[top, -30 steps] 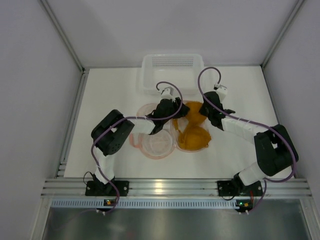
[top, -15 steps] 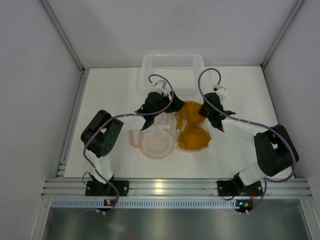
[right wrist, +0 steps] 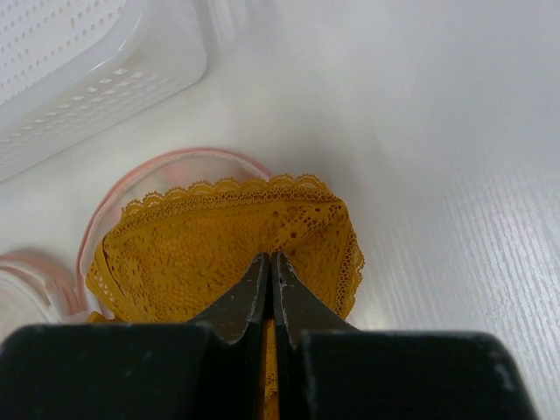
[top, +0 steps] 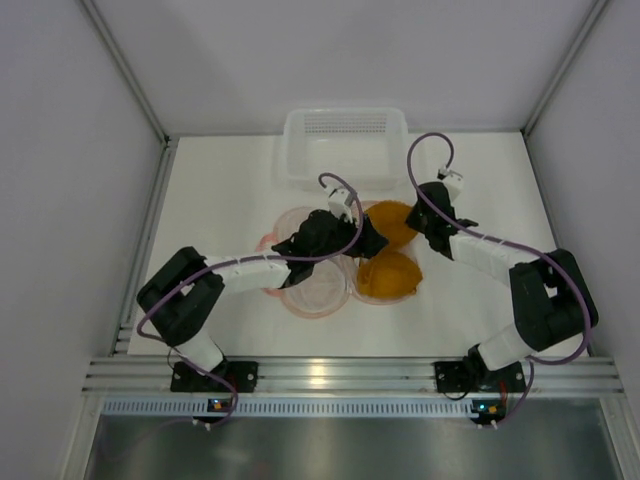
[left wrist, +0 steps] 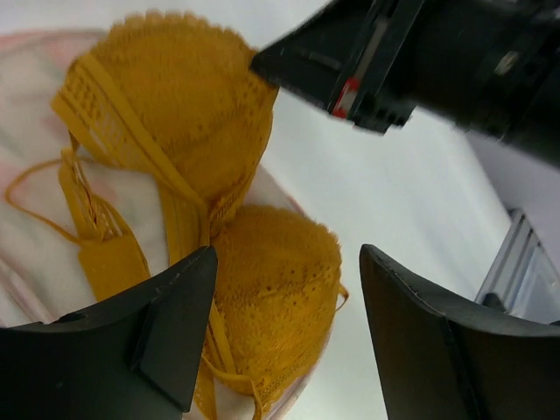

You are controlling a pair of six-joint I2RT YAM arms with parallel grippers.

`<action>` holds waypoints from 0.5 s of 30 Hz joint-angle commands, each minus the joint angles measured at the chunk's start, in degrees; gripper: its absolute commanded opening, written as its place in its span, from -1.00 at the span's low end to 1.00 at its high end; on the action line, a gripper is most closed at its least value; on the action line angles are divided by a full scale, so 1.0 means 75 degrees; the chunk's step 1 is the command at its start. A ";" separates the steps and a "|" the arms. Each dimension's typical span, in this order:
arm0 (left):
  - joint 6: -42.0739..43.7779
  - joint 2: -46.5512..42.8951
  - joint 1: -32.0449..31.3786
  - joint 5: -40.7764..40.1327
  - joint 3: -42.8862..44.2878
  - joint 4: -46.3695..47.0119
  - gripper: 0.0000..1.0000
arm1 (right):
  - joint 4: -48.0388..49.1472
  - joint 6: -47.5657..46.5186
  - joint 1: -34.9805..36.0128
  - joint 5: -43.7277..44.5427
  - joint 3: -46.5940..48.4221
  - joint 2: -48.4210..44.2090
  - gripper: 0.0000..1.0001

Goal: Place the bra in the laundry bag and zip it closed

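Seen from above, the bra (top: pixel 390 272) lies at mid-frame on the right half of the opened laundry bag (top: pixel 315 292), one cup above the other. The left gripper (top: pixel 366 240) hovers at its left edge and the right gripper (top: pixel 428 226) is by the upper cup.

In the left wrist view, the jaws are spread wide over the lace cups and grasp nothing.

In the right wrist view, the fingers are clenched together over the upper cup's edge. It is unclear whether they pinch any lace. A white basket (right wrist: pixel 79 61) fills the upper left.
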 commanded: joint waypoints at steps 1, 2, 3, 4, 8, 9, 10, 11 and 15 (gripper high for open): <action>0.0348 0.0462 -0.0221 -0.0316 0.0132 -0.0060 0.43 | 0.0392 0.0073 -0.0118 -0.0184 0.0123 0.0086 -1.00; 0.0406 0.0706 -0.0234 -0.0329 0.0295 -0.0071 0.43 | 0.0393 0.0062 -0.0117 -0.0254 0.0134 0.0109 -1.00; 0.0453 0.0871 -0.0234 -0.0363 0.0413 -0.0083 0.43 | 0.0393 0.0062 -0.0129 -0.0266 0.0135 0.0121 -1.00; 0.0558 0.1163 -0.0234 -0.0399 0.0542 -0.0083 0.42 | 0.0393 0.0062 -0.0118 -0.0290 0.0123 0.0133 -1.00; 0.0676 0.1809 -0.0234 -0.0550 0.1081 -0.0106 0.37 | 0.0416 0.0027 -0.0129 -0.0278 0.0111 0.0110 -1.00; 0.0700 0.1915 -0.0234 -0.0644 0.1256 -0.0130 0.36 | 0.0416 0.0015 -0.0118 -0.0267 0.0111 0.0098 -1.00; 0.0677 0.2113 -0.0234 -0.0657 0.1328 -0.0142 0.33 | 0.0416 0.0003 -0.0117 -0.0267 0.0111 0.0086 -1.00; 0.0665 0.2196 -0.0234 -0.1005 0.1398 -0.0211 0.31 | 0.0416 -0.0008 -0.0117 -0.0267 0.0100 0.0075 -1.00; 0.0630 0.2525 -0.0234 -0.1196 0.1481 -0.0200 0.25 | 0.0404 -0.0009 -0.0118 -0.0278 0.0099 0.0121 -1.00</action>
